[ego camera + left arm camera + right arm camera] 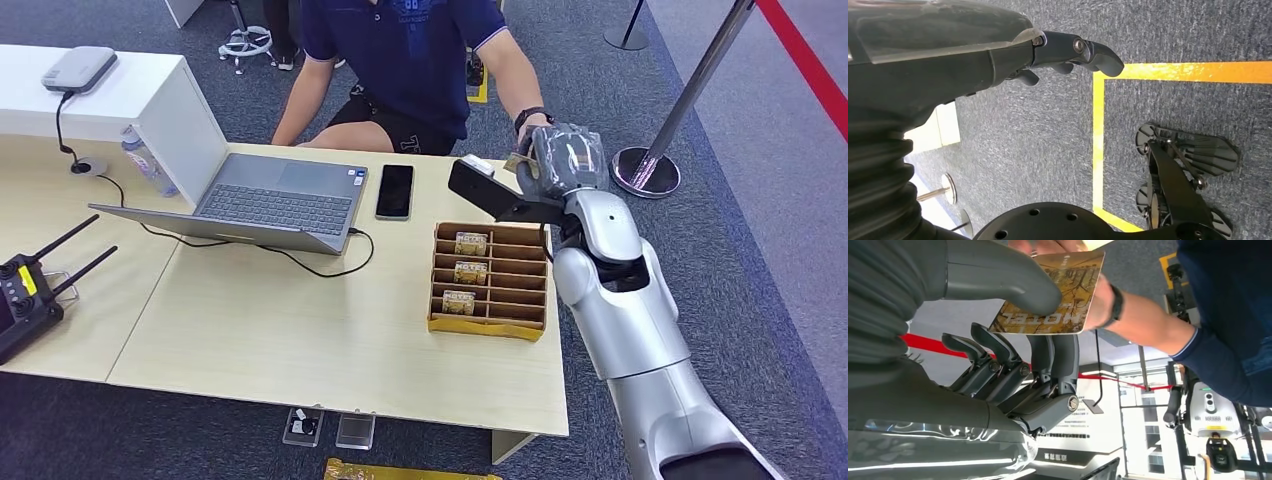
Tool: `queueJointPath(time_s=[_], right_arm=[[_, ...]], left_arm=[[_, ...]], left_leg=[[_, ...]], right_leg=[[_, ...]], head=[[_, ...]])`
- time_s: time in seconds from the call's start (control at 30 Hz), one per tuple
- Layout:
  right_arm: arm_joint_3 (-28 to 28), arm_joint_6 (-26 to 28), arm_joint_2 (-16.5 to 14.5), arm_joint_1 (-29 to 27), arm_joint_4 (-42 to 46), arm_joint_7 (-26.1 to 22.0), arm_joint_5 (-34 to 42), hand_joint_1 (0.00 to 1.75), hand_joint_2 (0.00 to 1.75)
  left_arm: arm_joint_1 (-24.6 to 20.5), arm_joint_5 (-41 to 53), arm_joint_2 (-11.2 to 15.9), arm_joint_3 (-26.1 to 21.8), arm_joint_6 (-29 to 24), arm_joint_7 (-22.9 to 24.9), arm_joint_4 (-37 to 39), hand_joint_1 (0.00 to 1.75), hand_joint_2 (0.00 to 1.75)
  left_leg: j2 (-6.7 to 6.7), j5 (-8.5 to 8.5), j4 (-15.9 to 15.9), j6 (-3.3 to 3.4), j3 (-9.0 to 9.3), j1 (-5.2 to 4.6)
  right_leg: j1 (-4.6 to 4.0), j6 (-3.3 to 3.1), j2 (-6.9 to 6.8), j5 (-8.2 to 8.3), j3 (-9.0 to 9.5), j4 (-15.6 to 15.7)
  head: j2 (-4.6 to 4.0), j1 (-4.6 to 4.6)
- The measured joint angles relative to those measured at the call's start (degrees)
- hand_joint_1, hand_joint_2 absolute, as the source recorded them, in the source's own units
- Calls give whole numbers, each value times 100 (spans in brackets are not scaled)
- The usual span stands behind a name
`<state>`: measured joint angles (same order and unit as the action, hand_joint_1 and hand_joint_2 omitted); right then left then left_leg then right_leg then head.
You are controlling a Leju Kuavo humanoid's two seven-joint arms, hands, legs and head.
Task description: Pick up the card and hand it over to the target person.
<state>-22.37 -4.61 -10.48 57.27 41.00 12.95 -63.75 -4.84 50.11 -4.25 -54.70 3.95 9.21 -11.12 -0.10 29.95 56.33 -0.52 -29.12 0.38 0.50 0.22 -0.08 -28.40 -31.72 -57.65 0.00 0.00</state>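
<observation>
Pale wooden desk (300, 340) fills the centre of the head view, with a grey carpet around it and a person in a dark blue shirt (410, 50) seated at the upper middle of the frame. On the desk sit an open laptop (270, 200), a black phone (394, 190) and, toward the right, a cardboard card holder (490, 280) with more cards in its slots.

At the upper right of the head view the right hand (565, 160) is raised toward the person. The right wrist view shows it pinching the card (1058, 295) between thumb and fingers (1058, 355), the card printed gold with "HOTEL" lettering. The person's hand (1103, 300), a dark band on the wrist, is touching the card's far edge at the upper middle of that frame.

The handover looks nearly done. To finish it well, the robot should hold the arm steady and keep the card level. It should ease the pinch only once the person's grasp is firm, then draw back without dragging the card.

The left hand (1068, 52) hangs over the carpet, fingers loosely extended and holding nothing.
</observation>
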Motion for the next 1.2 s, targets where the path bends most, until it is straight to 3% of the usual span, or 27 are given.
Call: queueJointPath(time_s=[0.3, 0.87, 0.9, 1.0, 1.03, 1.13, 1.2], right_arm=[[35, 137, -249, 348, -914, -9, -86, 175, 175], [137, 192, -252, 324, -994, -40, -177, 175, 175], [140, 192, -254, 322, -987, -41, -179, 145, 175], [152, 203, -251, 311, -956, -39, -204, 14, 175], [161, 211, -247, 299, -933, -39, -217, 0, 175], [182, 219, -242, 277, -876, -43, -237, 0, 175], [190, 216, -236, 273, -856, -40, -246, 0, 175]], left_arm=[[-21, 34, -11, 0, 42, -56, 16, 0, 175], [-21, 61, 29, -28, 154, -67, 30, 0, 175], [-21, 72, 34, -16, 162, -63, 31, 0, 175], [-20, 75, 40, -21, 164, -91, 23, 0, 175], [-21, 66, 40, -36, 153, -94, 22, 0, 131], [-25, 54, 43, -65, 127, -65, 27, 0, 0], [-25, 63, 46, -66, 115, -56, 22, 0, 0]], left_leg=[[-13, -2, -1, -1, 1, 2], [-20, -3, -2, -1, 0, 3], [-20, -2, -1, -1, -1, 3], [-19, -3, -1, -1, -3, 4], [-18, -4, -2, -1, -4, 4], [-19, -4, -1, -1, -3, 4], [-19, -4, -1, -1, -3, 4]], right_leg=[[-2, 1, -12, -2, 6, 4], [-3, 1, -19, -3, 7, 5], [-3, 1, -19, -3, 7, 5], [-4, 1, -18, -2, 5, 5], [-4, 1, -17, -1, 3, 6], [-4, 0, -18, -1, 4, 6], [-5, 0, -19, -1, 5, 6]], head=[[0, 0], [0, 0], [0, 0], [0, 0], [0, 0], [0, 0], [0, 0]])
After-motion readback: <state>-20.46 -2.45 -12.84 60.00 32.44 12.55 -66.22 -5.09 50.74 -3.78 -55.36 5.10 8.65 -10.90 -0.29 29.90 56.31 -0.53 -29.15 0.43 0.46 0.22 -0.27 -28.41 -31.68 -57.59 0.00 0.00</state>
